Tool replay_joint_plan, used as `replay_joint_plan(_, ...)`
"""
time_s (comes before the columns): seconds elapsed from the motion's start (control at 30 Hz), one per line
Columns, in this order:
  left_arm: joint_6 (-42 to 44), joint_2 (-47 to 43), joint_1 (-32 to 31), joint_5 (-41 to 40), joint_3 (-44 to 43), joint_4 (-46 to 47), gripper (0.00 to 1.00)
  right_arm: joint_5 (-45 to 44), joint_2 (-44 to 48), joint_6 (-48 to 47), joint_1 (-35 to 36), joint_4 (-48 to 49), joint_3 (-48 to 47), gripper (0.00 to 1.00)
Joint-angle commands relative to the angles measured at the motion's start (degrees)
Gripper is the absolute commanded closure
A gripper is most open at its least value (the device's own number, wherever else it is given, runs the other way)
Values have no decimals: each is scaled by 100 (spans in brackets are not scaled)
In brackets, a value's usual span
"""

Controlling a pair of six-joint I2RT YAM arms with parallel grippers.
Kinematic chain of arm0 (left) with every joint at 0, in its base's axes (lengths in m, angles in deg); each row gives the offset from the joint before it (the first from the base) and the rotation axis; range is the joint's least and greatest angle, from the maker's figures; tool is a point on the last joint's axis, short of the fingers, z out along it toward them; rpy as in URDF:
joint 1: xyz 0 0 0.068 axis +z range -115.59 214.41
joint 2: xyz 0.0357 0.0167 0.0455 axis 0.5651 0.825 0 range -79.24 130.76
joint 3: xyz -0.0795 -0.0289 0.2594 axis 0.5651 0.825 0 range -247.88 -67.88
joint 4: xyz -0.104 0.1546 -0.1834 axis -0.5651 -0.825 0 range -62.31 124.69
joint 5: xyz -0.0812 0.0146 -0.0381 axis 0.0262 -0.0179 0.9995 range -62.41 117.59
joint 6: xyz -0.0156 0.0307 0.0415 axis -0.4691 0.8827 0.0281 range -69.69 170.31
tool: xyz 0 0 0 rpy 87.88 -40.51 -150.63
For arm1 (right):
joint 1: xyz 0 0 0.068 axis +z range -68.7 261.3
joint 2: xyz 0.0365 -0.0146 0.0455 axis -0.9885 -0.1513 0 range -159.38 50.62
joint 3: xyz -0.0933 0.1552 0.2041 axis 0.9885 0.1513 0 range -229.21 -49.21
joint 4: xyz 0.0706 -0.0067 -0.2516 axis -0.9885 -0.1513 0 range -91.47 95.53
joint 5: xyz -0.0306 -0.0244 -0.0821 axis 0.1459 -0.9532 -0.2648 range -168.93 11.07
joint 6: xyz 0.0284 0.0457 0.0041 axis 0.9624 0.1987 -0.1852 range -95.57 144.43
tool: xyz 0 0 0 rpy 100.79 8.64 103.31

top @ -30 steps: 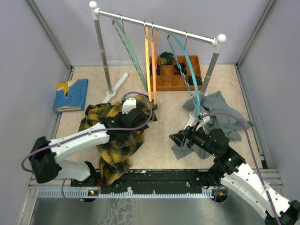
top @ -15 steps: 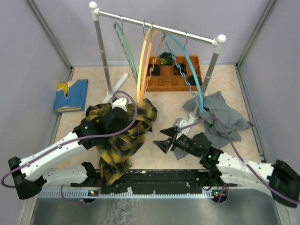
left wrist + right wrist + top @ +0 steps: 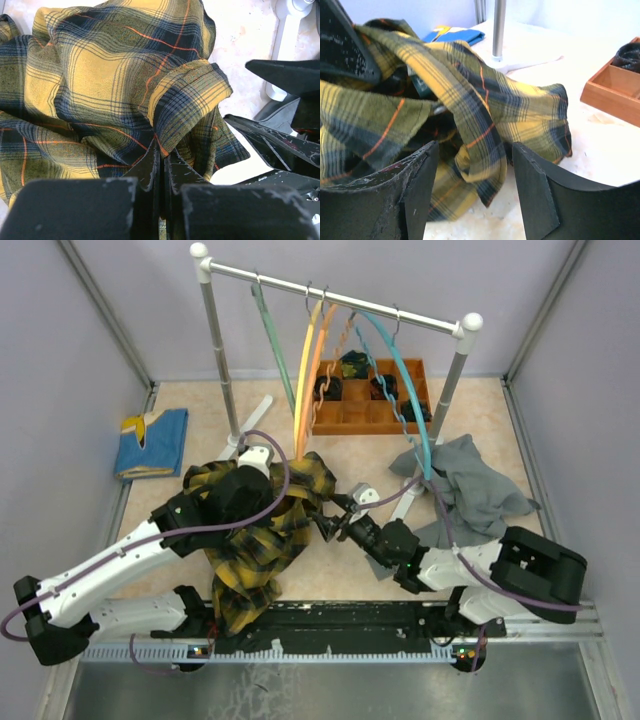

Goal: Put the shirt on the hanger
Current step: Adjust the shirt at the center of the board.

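Observation:
The yellow and black plaid shirt (image 3: 250, 550) lies bunched on the table left of centre. My left gripper (image 3: 165, 155) is shut on a fold of the shirt (image 3: 115, 90); from above it sits over the bunch (image 3: 262, 502). My right gripper (image 3: 476, 165) is open at the shirt's right edge (image 3: 328, 523), its jaws on either side of a hanging fold of the shirt (image 3: 485, 130) without touching it. The light blue hanger (image 3: 405, 385) hangs by its hook near the right end of the rack rail.
The clothes rack (image 3: 330, 290) also carries a green hanger (image 3: 272, 340), a yellow one (image 3: 303, 370) and an orange one (image 3: 320, 350). A wooden compartment tray (image 3: 375, 400) stands behind it. A grey garment (image 3: 470, 490) lies at right, a folded blue cloth (image 3: 152, 442) at left.
My right arm has swung left across the table from the grey garment to the shirt's right edge, jaws open. My left gripper has risen a little, still holding the shirt. The hangers have swung.

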Motion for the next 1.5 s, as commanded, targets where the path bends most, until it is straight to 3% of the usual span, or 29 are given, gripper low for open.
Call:
replay_joint_plan(0.0,-14,-135,-24,133,-290,-178,100,-338,-538,-76,80,1233,-492,39)
replay_joint_plan(0.17,-47,-234,-24,186,-459,-336,100,-490,-1119,-150,141,1236,-842,41)
replay_joint_plan(0.33,-66,-500,-24,263,-629,-502,100,-917,-1374,-248,164,1628,-716,51)
replay_joint_plan(0.47,99,-751,-24,535,-716,-528,100,-1161,-944,-430,260,1558,-517,79)
replay_joint_plan(0.57,389,-882,-24,1070,-789,-515,100,-1171,-147,-672,401,810,-502,100)
replay_joint_plan(0.83,1080,-1172,-24,1858,-1139,-753,100,-989,2801,-359,963,-3428,-1066,100)
replay_joint_plan(1.0,1459,-1479,-24,1884,-1205,-602,100,-1469,3753,-467,1871,-5218,-1709,100)
replay_joint_plan(1.1,1670,-1403,-24,1910,-1519,-435,100,-1759,3718,-670,2326,-5822,-2545,100)
replay_joint_plan(1.27,2067,-979,-24,1938,-2405,-108,100,-1533,2934,-797,2361,-6688,-4357,100)
replay_joint_plan(1.47,2791,-32,-24,1100,-4349,138,100,-2132,1840,-1562,2365,-7338,-6950,100)
